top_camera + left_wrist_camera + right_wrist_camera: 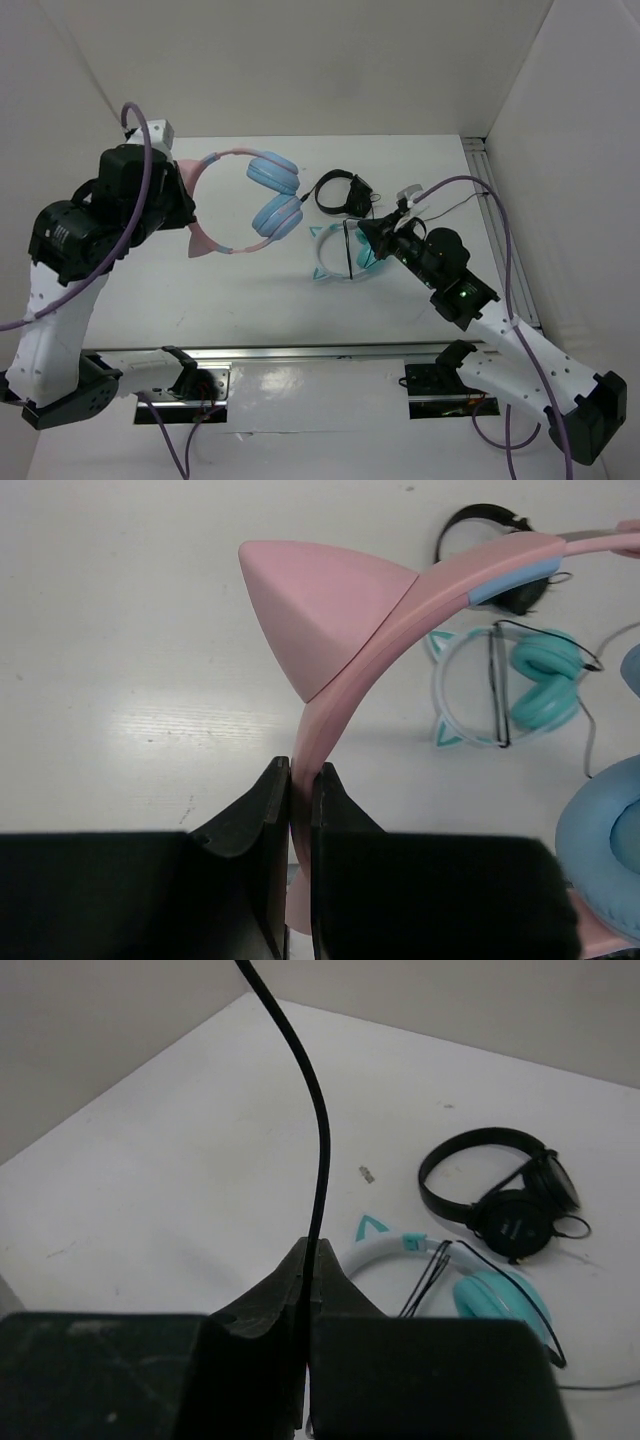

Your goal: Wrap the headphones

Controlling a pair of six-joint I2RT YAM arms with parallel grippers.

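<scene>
Over the left side of the desk (250, 290), the left tool (300, 775) is clamped on the pink band of the headphones (277, 213), which seem lifted clear of the surface. The right tool (310, 1255) is pinched on a thin black cable (322, 1140) rising from it, above the teal headphones (495, 1300) and black headphones (500, 1195) lying side by side.

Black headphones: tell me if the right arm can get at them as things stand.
Reach looks fine: the black headphones lie just beyond the right gripper, past the teal headphones. But that gripper is shut on the cable, so probably not until it lets go.
</scene>
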